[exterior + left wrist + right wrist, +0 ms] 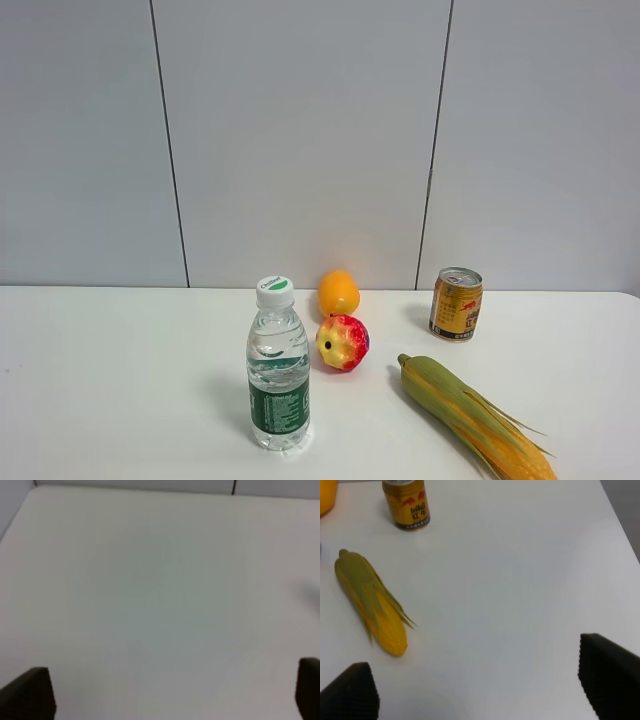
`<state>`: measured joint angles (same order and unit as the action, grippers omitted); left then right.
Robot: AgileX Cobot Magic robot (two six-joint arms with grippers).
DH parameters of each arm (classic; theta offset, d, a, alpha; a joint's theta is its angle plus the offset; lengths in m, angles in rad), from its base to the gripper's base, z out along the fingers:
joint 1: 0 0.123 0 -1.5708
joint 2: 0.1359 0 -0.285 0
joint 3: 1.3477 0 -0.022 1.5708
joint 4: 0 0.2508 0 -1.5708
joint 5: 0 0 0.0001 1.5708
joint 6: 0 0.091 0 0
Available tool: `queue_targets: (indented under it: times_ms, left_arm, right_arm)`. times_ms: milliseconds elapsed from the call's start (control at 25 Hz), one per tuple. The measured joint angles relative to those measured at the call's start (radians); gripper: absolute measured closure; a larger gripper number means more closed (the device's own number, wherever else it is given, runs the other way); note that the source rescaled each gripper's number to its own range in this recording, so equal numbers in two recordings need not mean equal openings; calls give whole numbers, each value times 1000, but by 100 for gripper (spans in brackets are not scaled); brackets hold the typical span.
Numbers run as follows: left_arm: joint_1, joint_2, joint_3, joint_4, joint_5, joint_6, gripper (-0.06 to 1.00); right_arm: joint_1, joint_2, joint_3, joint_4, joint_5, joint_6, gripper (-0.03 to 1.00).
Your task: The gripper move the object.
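The white worktop [120, 380] fills the lower part of the high view and carries everything; neither arm shows there. The ear of corn [370, 602], husk partly peeled back from the yellow kernels, lies flat ahead of the right pincer [480, 690] and off toward one fingertip, well apart from it. That right pincer stands wide, its two dark fingertips [607, 672] at opposite edges of its wrist view with bare worktop between them and nothing held. The left pincer [170, 692] is likewise spread wide and empty, only its two dark fingertips [30, 692] showing over blank, blurred worktop, with none of the things in its view. The clear water bottle [278, 365], green-labelled with a white cap, stands upright on the worktop. The gold drink can [406, 504] stands upright beyond the corn, farther from the right pincer. The plain orange fruit [338, 292] sits close to the back wall. The red-and-yellow apple [342, 342] rests on the worktop just in front of the orange fruit, between bottle and corn, untouched by either pincer and outside both wrist views.
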<state>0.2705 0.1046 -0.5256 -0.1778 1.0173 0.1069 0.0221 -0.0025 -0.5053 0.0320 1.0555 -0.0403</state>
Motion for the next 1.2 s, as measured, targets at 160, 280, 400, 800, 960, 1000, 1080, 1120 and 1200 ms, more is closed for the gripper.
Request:
queue_targets:
  times_ms: [160,280,400,800,960,1000,1080,1120,1200]
  left_arm:
    - [0,-4,19,53,23,-107,-6]
    - [0,-6,19,65,24,-128,-6]
    - [0,-6,19,69,24,-132,-6]
    - [-11,-6,19,71,24,-133,-6]
    - [-43,-6,19,71,24,-133,-6]
    - [-45,-6,19,71,24,-133,-6]
    - [-46,-6,19,71,24,-133,-6]
    - [-46,-6,19,71,24,-133,-6]
    - [-46,-6,19,71,24,-133,-6]
  right_arm:
    - [0,0,0,0,0,0,-3]
    - [0,0,0,0,0,0,-3]
    - [0,0,0,0,0,0,-3]
    - [0,0,0,0,0,0,-3]
    - [0,0,0,0,0,0,-3]
    - [0,0,0,0,0,0,-3]
    - [0,0,0,0,0,0,-3]
    - [0,0,0,0,0,0,-3]
    - [0,0,0,0,0,0,-3]
